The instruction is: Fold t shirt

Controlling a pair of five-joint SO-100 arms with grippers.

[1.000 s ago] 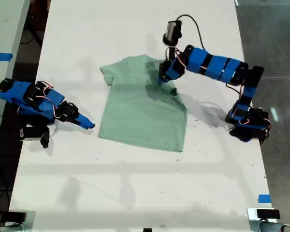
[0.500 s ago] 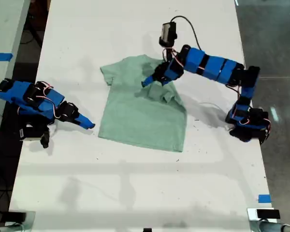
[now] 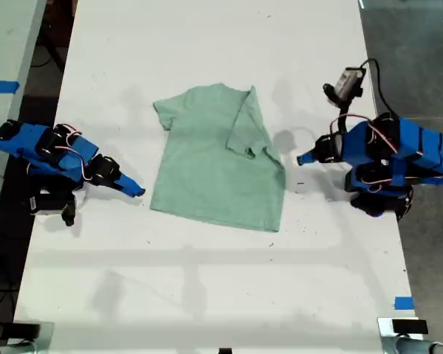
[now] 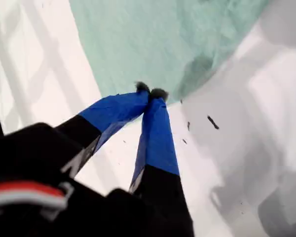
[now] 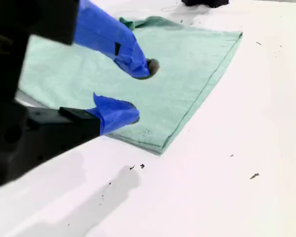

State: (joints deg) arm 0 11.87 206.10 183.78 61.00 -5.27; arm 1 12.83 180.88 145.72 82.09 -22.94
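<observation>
Pale mint-green cloth t-shirt [image 3: 207,169] mid-worktop; unfolded sleeve [image 3: 164,110] nearer my second gripper [image 3: 136,190], jaws spread; my first gripper [image 3: 304,158] pressed together.

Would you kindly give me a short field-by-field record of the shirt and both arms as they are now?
shirt: t shirt lying flat on the white table
fold state: the sleeve on the exterior view's right is folded in over the body; the other sleeve is spread out
first gripper: my first gripper, on the exterior view's right, jaws shut on nothing, clear of the cloth
second gripper: my second gripper, on the exterior view's left, jaws open, near the bottom corner, holding nothing
</observation>
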